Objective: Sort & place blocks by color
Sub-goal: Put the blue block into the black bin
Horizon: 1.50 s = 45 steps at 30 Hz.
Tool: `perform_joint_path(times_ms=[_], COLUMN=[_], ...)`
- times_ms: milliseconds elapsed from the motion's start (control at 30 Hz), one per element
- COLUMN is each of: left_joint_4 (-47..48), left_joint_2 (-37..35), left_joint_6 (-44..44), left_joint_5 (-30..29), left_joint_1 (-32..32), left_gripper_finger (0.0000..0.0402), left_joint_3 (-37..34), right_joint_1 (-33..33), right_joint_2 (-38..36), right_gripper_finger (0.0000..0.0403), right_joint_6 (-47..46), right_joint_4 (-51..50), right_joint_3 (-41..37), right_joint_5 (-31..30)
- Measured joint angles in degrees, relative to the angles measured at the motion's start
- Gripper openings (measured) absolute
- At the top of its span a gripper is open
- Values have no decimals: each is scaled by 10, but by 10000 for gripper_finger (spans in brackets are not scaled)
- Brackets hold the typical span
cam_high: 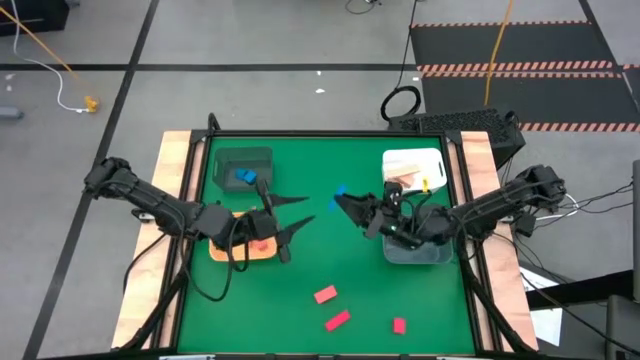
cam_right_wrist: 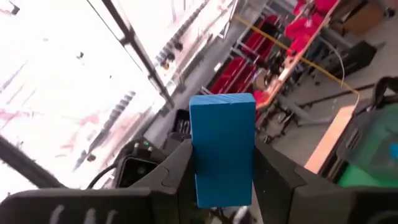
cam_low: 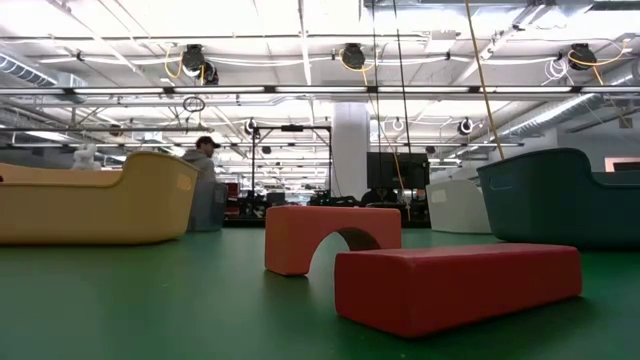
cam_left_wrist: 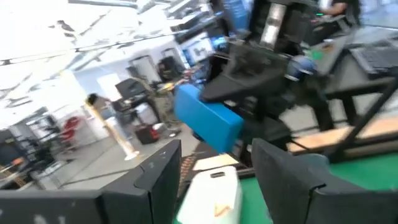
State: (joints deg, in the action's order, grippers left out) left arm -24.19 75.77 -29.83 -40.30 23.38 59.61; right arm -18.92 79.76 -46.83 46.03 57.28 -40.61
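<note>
Red blocks lie nearest, along the table's front edge: a flat red bar (cam_low: 457, 285) in front of a red arch piece (cam_low: 333, 238) with a half-round cutout, both matte with softened corners. From above they show as red bar (cam_high: 337, 320) and arch (cam_high: 325, 295), with a small red cube (cam_high: 399, 325) to their right. Around them the green mat (cam_high: 300, 300) is open across its front half, bounded by pale wooden side rails (cam_high: 163, 200).

Mid-table, the left gripper (cam_high: 300, 212) hangs beside the orange bin (cam_high: 245, 249), its fingers (cam_left_wrist: 155, 180) spread apart with nothing between them. Facing it, the right gripper (cam_high: 342, 200) is raised over the mat's middle, pinching a smooth blue block (cam_right_wrist: 222, 148) between its fingers (cam_right_wrist: 277, 174); that block (cam_high: 341, 189) shows from above at the fingertips and, from the left wrist, as a blue slab (cam_left_wrist: 208, 123) held up ahead.

By the right arm sits the grey-blue bin (cam_high: 415, 252); its contents are hidden by the arm. Farther back, the white bin (cam_high: 412, 165) holds pale tan pieces (cam_high: 403, 178), and the dark green bin (cam_high: 243, 170) holds blue blocks (cam_high: 243, 177). Beyond the table, a person (cam_low: 207, 185) stands in the room.
</note>
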Motion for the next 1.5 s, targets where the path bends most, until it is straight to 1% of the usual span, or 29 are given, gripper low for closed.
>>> perform_joint_path(times_ms=[200,267,367,567,700,833,967,1033,1167,1300,1400,1500], left_joint_4=[-25,-26,-26,-29,-28,-27,-26,-26,-28,-28,-27,-24], left_joint_2=[0,0,0,0,0,0,0,0,0,0,0,0], left_joint_6=[-32,-33,-34,-33,-26,-27,-27,-26,-22,7,20,19], left_joint_5=[-2,0,0,2,2,3,4,4,4,4,8,15], left_joint_1=[-24,-30,-42,-70,-86,-89,-91,-96,-108,-119,-126,-129], left_gripper_finger=[195,195,195,195,195,195,195,195,195,195,181,142], left_joint_3=[0,0,0,0,0,0,0,0,0,0,0,0], right_joint_1=[38,51,66,86,92,103,109,110,110,108,106,107], right_joint_2=[30,40,46,70,86,92,92,92,92,92,92,92], right_gripper_finger=[109,109,109,109,109,109,109,109,109,109,109,109], right_joint_6=[14,24,22,4,15,29,26,22,21,21,21,21], right_joint_4=[76,107,127,130,128,128,89,68,65,57,50,47], right_joint_3=[0,0,0,15,37,54,72,77,78,79,79,79], right_joint_5=[4,18,33,32,33,34,59,60,62,64,62,62])
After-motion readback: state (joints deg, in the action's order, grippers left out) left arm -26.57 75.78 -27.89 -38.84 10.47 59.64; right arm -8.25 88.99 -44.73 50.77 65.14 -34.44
